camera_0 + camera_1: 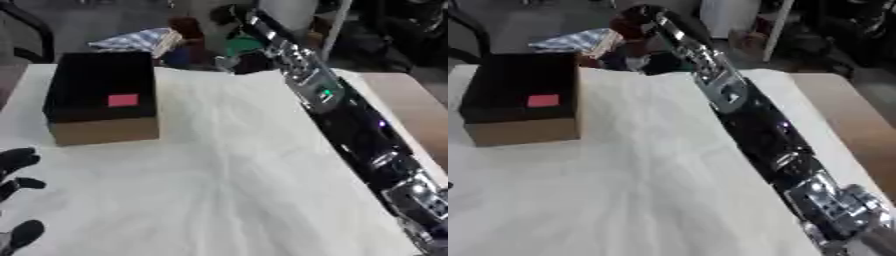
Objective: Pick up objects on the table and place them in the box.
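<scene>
A cardboard box (105, 131) with a dark inside stands at the table's back left, and a small pink thing (122, 100) lies in it. Past the table's far edge lie a blue-and-white checked thing (140, 40), a blue thing (179, 56), a green thing (245, 45) and a reddish-brown thing (185, 25). My right arm (754, 125) stretches from the lower right across the table to that pile. My right hand (639, 20) is over the pile, dark and blurred. My left hand (17, 162) shows at the lower left edge, fingers spread, holding nothing.
A creased white cloth (219, 190) covers the table. A strip of bare brown tabletop (407, 102) shows at the right. Dark clutter and a white post (773, 30) stand beyond the far edge.
</scene>
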{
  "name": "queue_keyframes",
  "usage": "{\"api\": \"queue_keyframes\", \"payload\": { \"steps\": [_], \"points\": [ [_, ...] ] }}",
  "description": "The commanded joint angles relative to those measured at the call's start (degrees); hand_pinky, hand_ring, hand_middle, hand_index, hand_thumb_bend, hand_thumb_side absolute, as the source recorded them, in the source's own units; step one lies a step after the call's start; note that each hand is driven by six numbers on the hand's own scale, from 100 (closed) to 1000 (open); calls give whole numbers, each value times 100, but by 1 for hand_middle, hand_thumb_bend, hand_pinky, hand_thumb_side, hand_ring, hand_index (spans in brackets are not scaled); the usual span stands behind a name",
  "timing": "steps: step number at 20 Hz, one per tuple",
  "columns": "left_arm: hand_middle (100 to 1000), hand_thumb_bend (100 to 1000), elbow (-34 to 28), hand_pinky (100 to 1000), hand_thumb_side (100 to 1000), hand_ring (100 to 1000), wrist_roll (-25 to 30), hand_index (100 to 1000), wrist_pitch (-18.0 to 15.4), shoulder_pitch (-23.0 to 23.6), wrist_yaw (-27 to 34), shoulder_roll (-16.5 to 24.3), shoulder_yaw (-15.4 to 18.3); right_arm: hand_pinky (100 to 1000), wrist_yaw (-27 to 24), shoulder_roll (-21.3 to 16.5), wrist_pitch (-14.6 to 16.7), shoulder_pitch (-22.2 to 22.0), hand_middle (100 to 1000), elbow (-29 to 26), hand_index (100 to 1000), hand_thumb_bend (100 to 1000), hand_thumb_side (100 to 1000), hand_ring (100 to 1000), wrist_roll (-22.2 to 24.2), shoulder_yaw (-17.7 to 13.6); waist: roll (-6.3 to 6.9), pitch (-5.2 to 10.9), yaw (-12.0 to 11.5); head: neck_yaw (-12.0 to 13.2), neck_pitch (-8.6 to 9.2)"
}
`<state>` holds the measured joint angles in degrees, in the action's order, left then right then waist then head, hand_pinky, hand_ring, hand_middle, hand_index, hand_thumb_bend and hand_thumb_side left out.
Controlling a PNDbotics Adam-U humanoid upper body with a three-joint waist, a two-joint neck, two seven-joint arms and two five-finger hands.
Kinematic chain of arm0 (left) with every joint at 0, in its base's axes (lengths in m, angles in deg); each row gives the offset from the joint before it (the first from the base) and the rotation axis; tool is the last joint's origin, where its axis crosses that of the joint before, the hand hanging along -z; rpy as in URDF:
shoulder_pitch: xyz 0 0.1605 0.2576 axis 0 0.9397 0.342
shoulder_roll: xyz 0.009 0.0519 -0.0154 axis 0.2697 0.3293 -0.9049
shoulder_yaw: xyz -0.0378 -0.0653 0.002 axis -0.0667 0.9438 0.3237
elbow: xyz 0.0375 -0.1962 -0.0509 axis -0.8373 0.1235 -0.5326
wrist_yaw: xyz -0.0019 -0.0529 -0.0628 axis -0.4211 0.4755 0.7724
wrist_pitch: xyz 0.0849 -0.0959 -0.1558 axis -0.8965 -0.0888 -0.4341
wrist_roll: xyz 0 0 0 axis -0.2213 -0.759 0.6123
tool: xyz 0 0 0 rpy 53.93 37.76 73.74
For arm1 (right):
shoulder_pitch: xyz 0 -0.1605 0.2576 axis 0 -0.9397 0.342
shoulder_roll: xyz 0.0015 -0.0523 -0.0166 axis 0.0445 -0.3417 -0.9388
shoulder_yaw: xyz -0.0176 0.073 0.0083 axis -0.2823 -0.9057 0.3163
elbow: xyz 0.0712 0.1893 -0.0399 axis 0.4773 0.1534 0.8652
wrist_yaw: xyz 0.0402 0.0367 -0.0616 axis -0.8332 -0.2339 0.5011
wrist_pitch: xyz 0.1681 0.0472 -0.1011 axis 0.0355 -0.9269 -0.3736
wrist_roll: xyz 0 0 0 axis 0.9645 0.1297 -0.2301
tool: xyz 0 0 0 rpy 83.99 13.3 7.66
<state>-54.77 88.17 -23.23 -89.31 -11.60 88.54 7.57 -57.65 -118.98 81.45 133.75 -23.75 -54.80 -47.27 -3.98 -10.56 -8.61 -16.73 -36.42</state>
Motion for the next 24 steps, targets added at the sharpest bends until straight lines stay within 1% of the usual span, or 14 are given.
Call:
{"api": "queue_keyframes", "payload": {
  "steps": [1, 4, 6, 11, 16, 24],
  "points": [
    [748, 1000, -60, 597, 483, 808, -120, 732, 0, 2, -46, 48, 110, 701, -447, -461, -157, -236, 783, -733, 854, 336, 205, 847, -142, -129, 65, 66, 88, 156, -89],
    [749, 1000, -49, 597, 491, 811, -208, 731, 6, 83, -74, 57, 169, 699, -708, -626, -267, -698, 782, -1188, 854, 318, 214, 848, -252, -253, 110, 51, 258, 242, -119],
    [750, 1000, -44, 597, 489, 811, -272, 731, 7, 119, -93, 55, 215, 699, -801, -727, -325, -973, 782, -1404, 854, 313, 220, 849, -311, -331, 126, 47, 321, 326, -141],
    [751, 1000, -41, 597, 491, 812, -367, 731, 10, 170, -121, 59, 265, 696, -874, -815, -459, -1530, 781, -1622, 854, 282, 255, 852, -452, -496, 172, 66, 472, 486, -277],
    [751, 1000, -32, 597, 480, 813, -417, 731, 10, 218, -128, 46, 301, 695, -870, -808, -513, -1818, 780, -1593, 854, 271, 273, 853, -544, -575, 185, 92, 548, 593, -445],
    [751, 1000, -28, 597, 482, 814, -448, 731, 5, 259, -143, 48, 332, 693, -889, -731, -516, -2063, 777, -1540, 851, 252, 288, 855, -654, -697, 202, 96, 629, 764, -516]
  ]
}}
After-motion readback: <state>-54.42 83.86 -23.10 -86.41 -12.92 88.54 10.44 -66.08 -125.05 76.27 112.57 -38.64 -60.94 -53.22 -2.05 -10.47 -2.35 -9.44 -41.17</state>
